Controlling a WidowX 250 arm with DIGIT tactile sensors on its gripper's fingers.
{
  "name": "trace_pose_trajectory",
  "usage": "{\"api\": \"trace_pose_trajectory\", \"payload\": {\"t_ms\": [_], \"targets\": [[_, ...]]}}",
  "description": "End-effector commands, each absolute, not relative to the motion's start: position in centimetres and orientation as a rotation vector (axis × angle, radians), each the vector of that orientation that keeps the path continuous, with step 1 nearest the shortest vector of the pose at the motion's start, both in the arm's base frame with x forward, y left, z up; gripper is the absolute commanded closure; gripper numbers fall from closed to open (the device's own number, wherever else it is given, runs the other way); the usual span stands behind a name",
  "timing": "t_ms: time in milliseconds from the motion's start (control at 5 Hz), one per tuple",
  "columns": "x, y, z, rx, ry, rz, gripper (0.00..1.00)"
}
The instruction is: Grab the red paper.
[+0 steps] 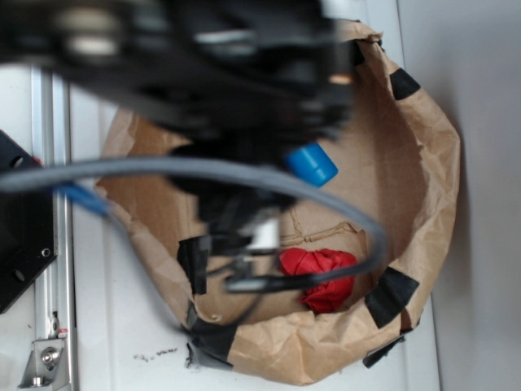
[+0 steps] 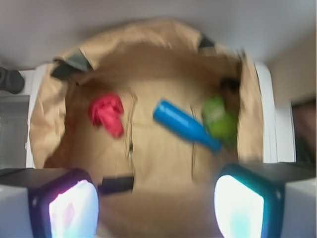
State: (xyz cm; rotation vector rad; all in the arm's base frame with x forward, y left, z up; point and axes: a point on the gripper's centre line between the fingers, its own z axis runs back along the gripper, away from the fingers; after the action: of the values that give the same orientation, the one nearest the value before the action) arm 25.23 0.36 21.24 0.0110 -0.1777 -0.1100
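Nothing is grabbed yet: the gripper (image 2: 156, 198) hangs wide open and empty above the brown paper bag (image 2: 148, 158), while the red paper (image 2: 107, 114) lies untouched on the bag's floor, left of the blue bottle (image 2: 185, 126) in the wrist view, so descent and closing remain.

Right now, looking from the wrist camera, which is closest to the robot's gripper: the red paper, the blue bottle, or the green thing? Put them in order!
From the gripper, low in the wrist view:
1. The blue bottle, middle of the brown bag.
2. The red paper, to the left.
3. The green thing, far right, looks about as far as the red paper, so 2 and 3 are too close to call.
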Motion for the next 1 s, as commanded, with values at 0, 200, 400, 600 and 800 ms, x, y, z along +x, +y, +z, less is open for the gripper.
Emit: {"api": "trace_pose_trajectory", "payload": {"t_ms": [0,200,400,600,800], "targets": [[24.9,-2.2,20.2,0.055,-0.344,-0.595,0.0],[24.2,-1.1,18.2,-0.025,-0.319,-0.761,0.0],[24.4,-0.7,16.0,-0.083,-0.289,-0.776,0.0],[24.3,-0.4,14.2,-0.141,-0.279,-0.788,0.0],[25.2,-1.7,12.0,-0.143,-0.28,-0.819,0.0]]}}
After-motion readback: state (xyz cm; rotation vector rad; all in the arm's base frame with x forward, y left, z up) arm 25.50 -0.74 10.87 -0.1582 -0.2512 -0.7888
